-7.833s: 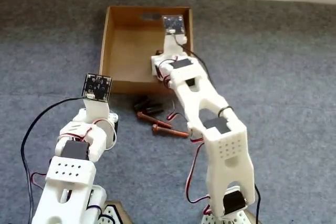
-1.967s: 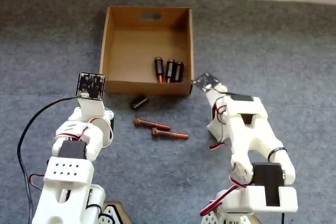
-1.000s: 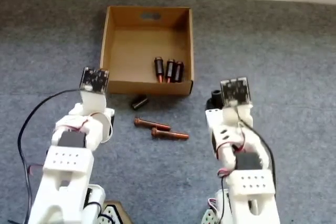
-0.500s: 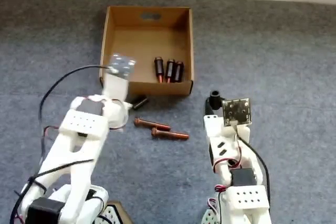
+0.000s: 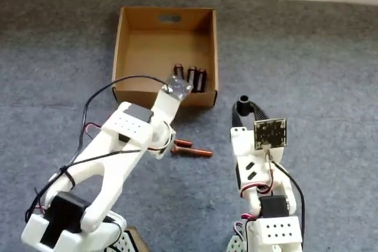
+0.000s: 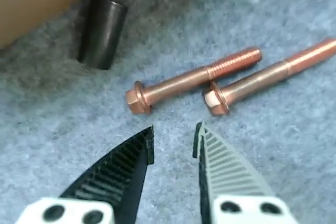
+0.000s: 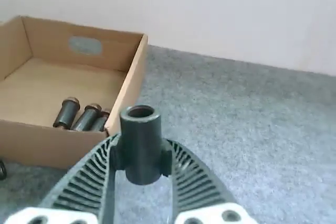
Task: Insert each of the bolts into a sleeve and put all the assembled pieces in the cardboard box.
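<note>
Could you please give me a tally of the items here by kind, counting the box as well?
Cardboard box: 1
Assembled pieces inside it: 3
Loose bolts: 2
Empty sleeves: 2, one lying loose, one in the right gripper
Total: 8

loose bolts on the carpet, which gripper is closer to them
Left. The left gripper hangs just short of the heads of the two loose bolts, jaws open. The right gripper is well off to the side, shut on a sleeve held upright.
</note>
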You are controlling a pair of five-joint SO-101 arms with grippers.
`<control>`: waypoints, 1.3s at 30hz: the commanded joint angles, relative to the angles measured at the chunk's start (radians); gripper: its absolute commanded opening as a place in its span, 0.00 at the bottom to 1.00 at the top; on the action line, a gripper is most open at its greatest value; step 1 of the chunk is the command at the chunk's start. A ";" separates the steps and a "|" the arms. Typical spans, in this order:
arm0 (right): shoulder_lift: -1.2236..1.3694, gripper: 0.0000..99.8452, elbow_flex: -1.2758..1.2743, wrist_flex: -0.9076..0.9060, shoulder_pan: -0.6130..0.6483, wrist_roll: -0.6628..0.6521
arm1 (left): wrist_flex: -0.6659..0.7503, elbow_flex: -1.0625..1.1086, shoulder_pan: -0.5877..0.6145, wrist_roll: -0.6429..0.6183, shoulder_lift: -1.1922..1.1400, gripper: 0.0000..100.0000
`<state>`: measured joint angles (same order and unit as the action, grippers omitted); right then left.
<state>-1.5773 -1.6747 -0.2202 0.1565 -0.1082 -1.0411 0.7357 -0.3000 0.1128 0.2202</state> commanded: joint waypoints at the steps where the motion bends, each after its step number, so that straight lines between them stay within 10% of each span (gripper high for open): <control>1: -0.030 0.01 -0.074 0.002 0.005 0.011 | 0.046 -0.048 -0.004 -0.149 0.001 0.13; 9: -0.030 0.01 -0.071 -0.027 0.007 0.011 | 0.150 -0.030 0.008 -0.565 -0.007 0.13; 29: -0.030 0.01 -0.071 -0.042 0.010 0.011 | 0.206 0.077 -0.107 -0.603 -0.007 0.13; 39: -0.030 0.01 -0.071 -0.047 0.010 0.011 | 0.285 0.088 -0.068 -0.959 -0.008 0.13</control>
<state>-1.5911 -1.6763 -0.2601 0.1580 -0.1082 -0.8124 0.8216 -0.3782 -0.8002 0.2079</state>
